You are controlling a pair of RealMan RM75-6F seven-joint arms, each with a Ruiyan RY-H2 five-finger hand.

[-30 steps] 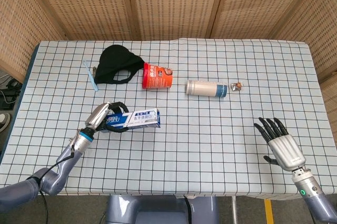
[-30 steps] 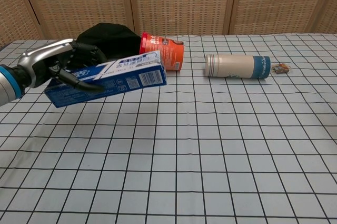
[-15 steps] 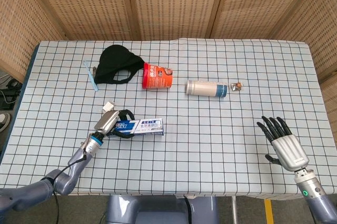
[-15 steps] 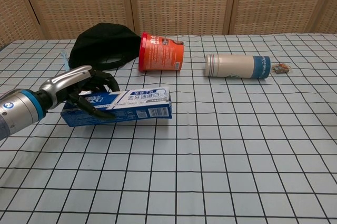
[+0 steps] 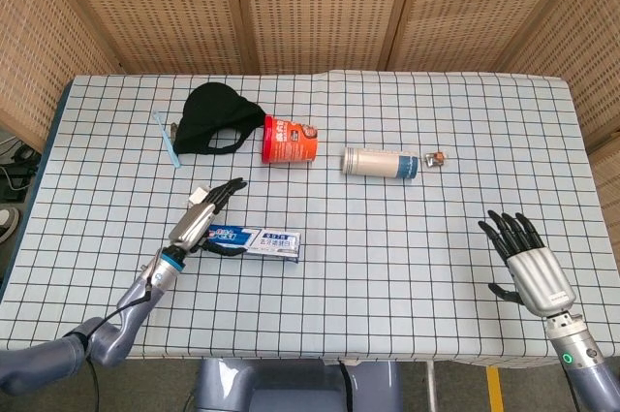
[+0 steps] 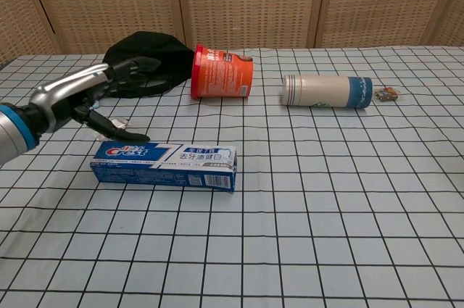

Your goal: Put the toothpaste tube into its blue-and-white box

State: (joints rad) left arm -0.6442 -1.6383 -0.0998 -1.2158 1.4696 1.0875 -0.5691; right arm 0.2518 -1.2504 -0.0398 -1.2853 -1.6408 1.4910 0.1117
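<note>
Though flat on the table, "Crest" (blue-and-white) box (image 6: 164, 165).

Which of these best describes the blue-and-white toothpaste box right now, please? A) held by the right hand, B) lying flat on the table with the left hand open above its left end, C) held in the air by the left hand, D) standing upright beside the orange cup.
B: the toothpaste box lies flat on the checkered table, and the left hand is spread open above its left end, gripping nothing.
</note>
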